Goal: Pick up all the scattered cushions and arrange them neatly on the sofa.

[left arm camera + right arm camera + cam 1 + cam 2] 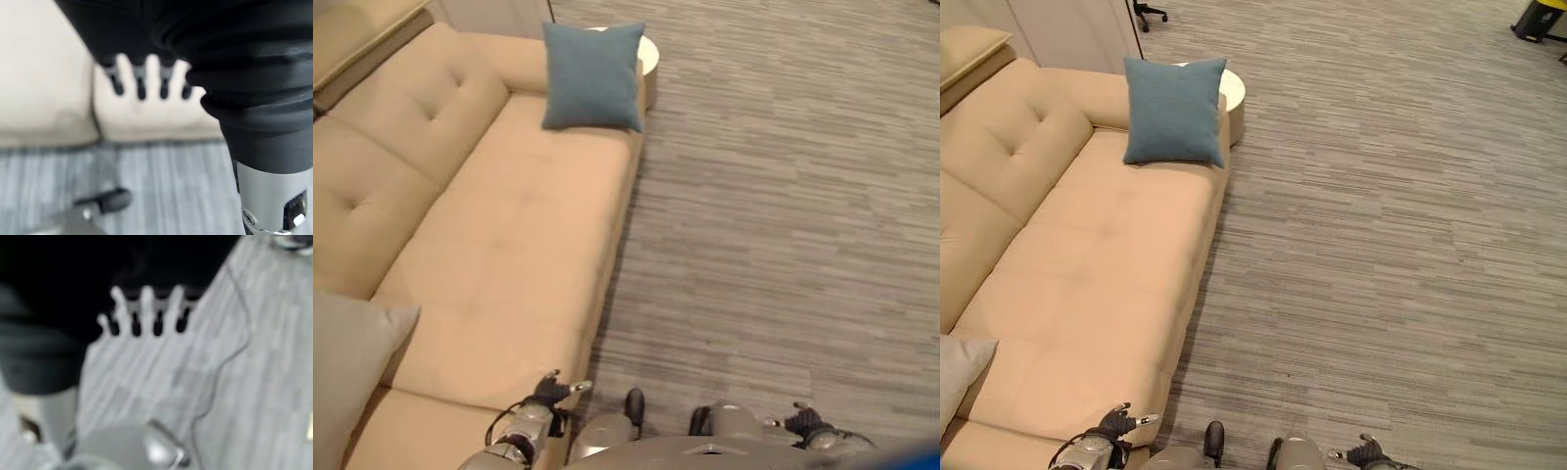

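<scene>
Cushions: blue (1175, 110) up at sofa (1087, 284) far end, grey (347, 372) near end; left hand (146, 81) & right hand (142, 313) loose-fingered w/ nothing held, imo grey could slide off.

Office lounge: sofa (1087, 274); carpet tiles (1381, 245)

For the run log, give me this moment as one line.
blue cushion: upright at sofa far end | grey cushion: sofa near end | left hand: open | right hand: open
</scene>
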Available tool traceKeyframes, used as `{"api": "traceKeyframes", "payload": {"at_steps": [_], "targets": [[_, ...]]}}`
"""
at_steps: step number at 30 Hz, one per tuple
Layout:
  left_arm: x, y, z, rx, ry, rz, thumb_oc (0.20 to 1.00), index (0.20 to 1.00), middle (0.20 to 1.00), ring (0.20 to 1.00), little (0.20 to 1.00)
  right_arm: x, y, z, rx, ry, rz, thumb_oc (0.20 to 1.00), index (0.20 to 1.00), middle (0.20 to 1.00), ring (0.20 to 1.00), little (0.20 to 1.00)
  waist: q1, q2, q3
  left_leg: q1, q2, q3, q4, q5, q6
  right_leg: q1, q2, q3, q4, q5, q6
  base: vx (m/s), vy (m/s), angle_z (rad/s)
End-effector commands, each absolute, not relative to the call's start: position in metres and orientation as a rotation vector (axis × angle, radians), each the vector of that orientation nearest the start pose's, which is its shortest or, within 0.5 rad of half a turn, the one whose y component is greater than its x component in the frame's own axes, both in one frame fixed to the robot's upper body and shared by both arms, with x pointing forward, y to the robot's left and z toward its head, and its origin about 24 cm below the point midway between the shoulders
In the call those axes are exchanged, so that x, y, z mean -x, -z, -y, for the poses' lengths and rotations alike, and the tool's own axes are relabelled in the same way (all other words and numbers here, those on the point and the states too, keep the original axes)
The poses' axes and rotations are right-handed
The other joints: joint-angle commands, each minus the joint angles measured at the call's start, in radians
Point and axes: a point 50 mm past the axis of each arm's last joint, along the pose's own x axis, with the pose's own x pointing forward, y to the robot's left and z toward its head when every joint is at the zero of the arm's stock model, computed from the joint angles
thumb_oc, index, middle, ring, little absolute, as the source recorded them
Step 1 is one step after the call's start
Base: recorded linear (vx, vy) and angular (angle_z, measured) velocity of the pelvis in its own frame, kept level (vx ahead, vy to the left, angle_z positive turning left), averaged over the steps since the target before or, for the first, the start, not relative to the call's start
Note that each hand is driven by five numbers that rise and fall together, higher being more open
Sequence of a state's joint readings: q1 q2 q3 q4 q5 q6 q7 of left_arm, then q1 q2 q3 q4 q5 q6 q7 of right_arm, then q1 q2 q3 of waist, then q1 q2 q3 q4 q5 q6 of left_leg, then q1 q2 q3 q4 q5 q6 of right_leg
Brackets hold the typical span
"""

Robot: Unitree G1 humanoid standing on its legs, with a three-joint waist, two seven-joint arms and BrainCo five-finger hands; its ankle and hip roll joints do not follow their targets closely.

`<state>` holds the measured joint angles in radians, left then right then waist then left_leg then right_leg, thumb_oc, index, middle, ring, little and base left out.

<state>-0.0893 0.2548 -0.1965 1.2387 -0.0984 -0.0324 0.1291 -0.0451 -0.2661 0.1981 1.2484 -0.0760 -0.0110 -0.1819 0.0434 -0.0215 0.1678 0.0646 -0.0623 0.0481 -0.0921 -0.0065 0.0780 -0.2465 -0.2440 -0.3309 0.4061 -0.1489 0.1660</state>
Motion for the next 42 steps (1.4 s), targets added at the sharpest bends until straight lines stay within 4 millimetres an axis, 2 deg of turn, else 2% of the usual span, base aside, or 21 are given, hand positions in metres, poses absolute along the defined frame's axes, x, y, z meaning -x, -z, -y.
{"api": "traceKeyframes", "payload": {"at_steps": [1, 5, 6, 7, 8, 10, 14, 16, 18, 23, 24, 25, 26, 28, 29, 31, 32, 33, 34, 36, 42], "targets": [[-0.135, 0.146, -0.242, -0.306, -0.193, -1.059, 1.0, 1.0, 1.0, 1.0, 1.0, -0.111, 0.15, 0.256, 0.608, 0.081, -1.156, 1.0, 1.0, 1.0, 1.0, 1.0, 0.003, -0.003, 0.017, -0.009, 0.028, -0.079, 0.064, -0.044, -0.084, 0.087, 0.107, 0.009, -0.347, 0.254, 0.003, 0.31, -0.086, -0.48], [-0.128, 0.149, -0.242, -0.29, -0.208, -1.079, 1.0, 1.0, 1.0, 1.0, 1.0, -0.101, 0.153, 0.258, 0.588, 0.102, -1.189, 1.0, 1.0, 1.0, 1.0, 1.0, -0.033, -0.006, 0.0, 0.064, 0.047, -0.089, 0.061, -0.096, -0.107, 0.072, 0.118, 0.035, -0.415, 0.292, 0.011, 0.45, -0.132, 0.02], [-0.127, 0.151, -0.233, -0.27, -0.201, -1.082, 1.0, 1.0, 1.0, 1.0, 1.0, -0.095, 0.156, 0.252, 0.573, 0.106, -1.196, 1.0, 1.0, 1.0, 1.0, 1.0, -0.041, 0.004, -0.012, 0.044, 0.081, -0.102, 0.255, -0.04, -0.162, 0.12, 0.151, 0.028, -0.427, 0.267, -0.033, 0.51, -0.282, 0.25], [-0.129, 0.151, -0.231, -0.262, -0.203, -1.075, 1.0, 1.0, 1.0, 1.0, 1.0, -0.093, 0.156, 0.252, 0.563, 0.112, -1.197, 1.0, 1.0, 1.0, 1.0, 1.0, -0.036, -0.006, -0.002, -0.021, 0.085, -0.092, 0.375, 0.01, -0.176, 0.146, 0.149, 0.017, -0.436, 0.257, -0.046, 0.39, -0.323, 0.51], [-0.135, 0.149, -0.229, -0.258, -0.199, -1.054, 1.0, 1.0, 1.0, 1.0, 1.0, -0.095, 0.155, 0.254, 0.567, 0.13, -1.188, 1.0, 1.0, 1.0, 1.0, 1.0, -0.023, -0.02, 0.025, -0.108, 0.086, -0.08, 0.506, 0.041, -0.181, 0.17, 0.139, 0.011, -0.444, 0.252, -0.056, 0.12, -0.252, 0.59], [-0.15, 0.144, -0.225, -0.24, -0.201, -1.005, 1.0, 1.0, 1.0, 1.0, 1.0, -0.102, 0.152, 0.256, 0.572, 0.148, -1.166, 1.0, 1.0, 1.0, 1.0, 1.0, 0.011, -0.036, 0.059, -0.197, 0.081, -0.065, 0.611, 0.028, -0.157, 0.209, 0.146, 0.004, -0.46, 0.223, -0.081, 0.23, -0.236, 0.14], [-0.149, 0.145, -0.22, -0.237, -0.193, -1.004, 1.0, 1.0, 1.0, 1.0, 1.0, -0.107, 0.152, 0.254, 0.571, 0.164, -1.152, 1.0, 1.0, 1.0, 1.0, 1.0, 0.047, -0.038, 0.06, -0.321, 0.051, -0.014, 0.485, 0.005, -0.142, 0.278, 0.16, 0.005, -0.487, 0.174, -0.074, 0.38, -0.071, -0.12], [-0.137, 0.15, -0.218, -0.252, -0.184, -1.048, 1.0, 1.0, 1.0, 1.0, 1.0, -0.109, 0.152, 0.25, 0.586, 0.146, -1.141, 1.0, 1.0, 1.0, 1.0, 1.0, 0.072, -0.009, 0.037, -0.317, 0.04, 0.017, 0.196, 0.107, -0.14, 0.334, 0.207, 0.025, -0.493, 0.131, -0.058, 0.56, 0.027, -0.07], [-0.129, 0.153, -0.218, -0.257, -0.183, -1.075, 1.0, 1.0, 1.0, 1.0, 1.0, -0.108, 0.152, 0.249, 0.605, 0.128, -1.141, 1.0, 1.0, 1.0, 1.0, 1.0, 0.082, 0.0, 0.022, -0.336, 0.039, 0.033, 0.111, 0.158, -0.15, 0.367, 0.23, 0.039, -0.493, 0.102, -0.056, 0.46, 0.027, -0.03], [-0.114, 0.156, -0.228, -0.24, -0.237, -1.115, 1.0, 1.0, 1.0, 1.0, 1.0, -0.114, 0.155, 0.231, 0.621, 0.042, -1.115, 1.0, 1.0, 1.0, 1.0, 1.0, 0.11, -0.026, -0.009, -0.303, 0.007, -0.002, 0.167, 0.113, -0.106, 0.403, 0.204, 0.078, -0.366, 0.055, -0.037, 0.42, 0.095, -0.45], [-0.114, 0.156, -0.228, -0.237, -0.245, -1.118, 1.0, 1.0, 1.0, 1.0, 1.0, -0.115, 0.155, 0.23, 0.623, 0.032, -1.112, 1.0, 1.0, 1.0, 1.0, 1.0, 0.113, -0.031, -0.011, -0.29, -0.002, -0.006, 0.178, 0.092, -0.091, 0.392, 0.182, 0.08, -0.303, 0.078, -0.021, 0.45, 0.291, -0.28], [-0.117, 0.155, -0.228, -0.238, -0.239, -1.111, 1.0, 1.0, 1.0, 1.0, 1.0, -0.118, 0.155, 0.228, 0.643, 0.009, -1.102, 1.0, 1.0, 1.0, 1.0, 1.0, 0.109, -0.028, -0.008, -0.241, -0.028, -0.014, 0.172, 0.06, -0.055, 0.315, 0.117, 0.079, -0.082, 0.215, 0.025, 0.4, 0.33, 0.01], [-0.12, 0.154, -0.228, -0.243, -0.237, -1.1, 1.0, 1.0, 1.0, 1.0, 1.0, -0.123, 0.153, 0.228, 0.65, 0.003, -1.085, 1.0, 1.0, 1.0, 1.0, 1.0, 0.098, -0.011, 0.002, -0.211, -0.023, -0.034, 0.156, 0.055, -0.038, 0.254, 0.106, 0.083, 0.04, 0.274, 0.026, 0.38, 0.326, 0.16], [-0.126, 0.152, -0.229, -0.246, -0.241, -1.081, 1.0, 1.0, 1.0, 1.0, 1.0, -0.13, 0.151, 0.227, 0.65, 0.005, -1.062, 1.0, 1.0, 1.0, 1.0, 1.0, 0.072, 0.021, 0.018, -0.156, -0.005, -0.062, 0.129, 0.046, -0.028, 0.173, 0.103, 0.085, 0.142, 0.291, 0.014, 0.37, 0.173, 0.3], [-0.127, 0.151, -0.231, -0.247, -0.246, -1.077, 1.0, 1.0, 1.0, 1.0, 1.0, -0.134, 0.15, 0.225, 0.665, -0.021, -1.051, 1.0, 1.0, 1.0, 1.0, 1.0, 0.054, 0.036, 0.025, -0.1, 0.002, -0.091, 0.097, 0.034, -0.026, 0.114, 0.087, 0.066, 0.143, 0.256, -0.004, 0.49, 0.079, 0.44], [-0.133, 0.148, -0.234, -0.24, -0.262, -1.054, 1.0, 1.0, 1.0, 1.0, 1.0, -0.138, 0.148, 0.223, 0.672, -0.035, -1.036, 1.0, 1.0, 1.0, 1.0, 1.0, 0.041, 0.036, 0.032, -0.06, -0.001, -0.115, 0.077, 0.021, -0.033, 0.073, 0.105, 0.071, 0.032, 0.234, -0.013, 0.47, -0.054, 0.64], [-0.136, 0.147, -0.235, -0.243, -0.266, -1.042, 1.0, 1.0, 1.0, 1.0, 1.0, -0.143, 0.147, 0.221, 0.672, -0.038, -1.019, 1.0, 1.0, 1.0, 1.0, 1.0, 0.029, 0.021, 0.031, -0.034, -0.011, -0.144, 0.073, -0.002, -0.046, 0.065, 0.127, 0.089, -0.146, 0.227, -0.014, 0.36, -0.104, 0.68], [-0.136, 0.147, -0.235, -0.243, -0.266, -1.042, 1.0, 1.0, 1.0, 1.0, 1.0, -0.143, 0.147, 0.222, 0.672, -0.038, -1.019, 1.0, 1.0, 1.0, 1.0, 1.0, 0.028, 0.022, 0.033, -0.033, -0.011, -0.145, 0.073, -0.002, -0.046, 0.067, 0.128, 0.088, -0.147, 0.227, -0.014, 0.56, -0.222, 0.87], [-0.126, 0.149, -0.24, -0.238, -0.25, -1.062, 1.0, 1.0, 1.0, 1.0, 1.0, -0.154, 0.136, 0.248, 0.647, 0.044, -1.0, 1.0, 1.0, 1.0, 1.0, 1.0, 0.017, 0.002, 0.023, -0.005, -0.022, -0.214, 0.094, -0.047, -0.053, 0.049, 0.18, 0.208, -0.346, 0.237, -0.015, 0.41, -0.157, 1.19], [-0.118, 0.154, -0.236, -0.247, -0.218, -1.112, 1.0, 1.0, 1.0, 1.0, 1.0, -0.148, 0.141, 0.243, 0.616, 0.018, -1.03, 1.0, 1.0, 1.0, 1.0, 1.0, 0.007, -0.016, 0.009, 0.015, -0.02, -0.267, 0.127, -0.076, -0.071, 0.058, 0.198, 0.293, -0.371, 0.252, -0.012, 0.5, -0.224, 1.36], [-0.113, 0.159, -0.221, -0.21, -0.186, -1.139, 1.0, 1.0, 1.0, 1.0, 1.0, -0.136, 0.145, 0.244, 0.557, 0.072, -1.058, 1.0, 1.0, 1.0, 1.0, 1.0, 0.031, -0.044, 0.004, -0.087, 0.015, -0.182, 0.346, -0.053, -0.122, 0.166, 0.161, 0.159, -0.439, 0.246, -0.038, 0.18, -0.146, 1.31]]}}
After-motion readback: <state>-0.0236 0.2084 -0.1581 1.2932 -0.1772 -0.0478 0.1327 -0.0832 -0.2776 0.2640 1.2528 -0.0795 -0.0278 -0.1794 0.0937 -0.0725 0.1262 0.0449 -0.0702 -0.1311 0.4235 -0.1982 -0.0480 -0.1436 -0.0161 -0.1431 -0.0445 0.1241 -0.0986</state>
